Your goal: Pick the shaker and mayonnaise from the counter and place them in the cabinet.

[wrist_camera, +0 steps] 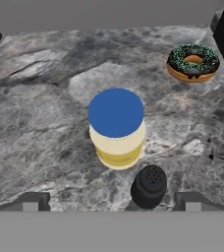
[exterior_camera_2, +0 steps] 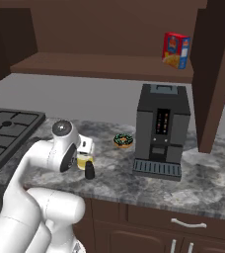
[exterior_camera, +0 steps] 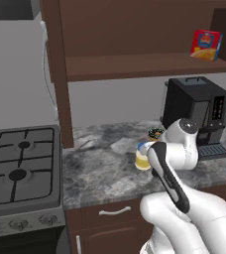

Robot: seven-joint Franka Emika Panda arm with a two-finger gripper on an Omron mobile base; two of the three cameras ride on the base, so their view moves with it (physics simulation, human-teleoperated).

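Observation:
The mayonnaise (wrist_camera: 116,129) is a cream jar with a blue lid, upright on the mottled counter (wrist_camera: 35,98). The black shaker (wrist_camera: 149,186) stands right beside it, nearer the hand. My gripper (wrist_camera: 113,203) hovers above both, open, with nothing between its fingertips (wrist_camera: 33,202); the shaker sits closer to the right tip. In the right base view the mayonnaise (exterior_camera_2: 83,161) and shaker (exterior_camera_2: 90,171) peek out beside the arm's wrist. The mayonnaise (exterior_camera: 141,158) is half hidden by the arm in the left base view. The cabinet (exterior_camera: 135,67) hangs above the counter, its shelf open.
A chocolate sprinkled donut (wrist_camera: 192,61) lies beyond the jar. A black coffee machine (exterior_camera_2: 161,131) stands to the right on the counter. A red-and-yellow box (exterior_camera_2: 176,49) sits at the right end of the cabinet shelf. The gas stove (exterior_camera: 18,168) is to the left.

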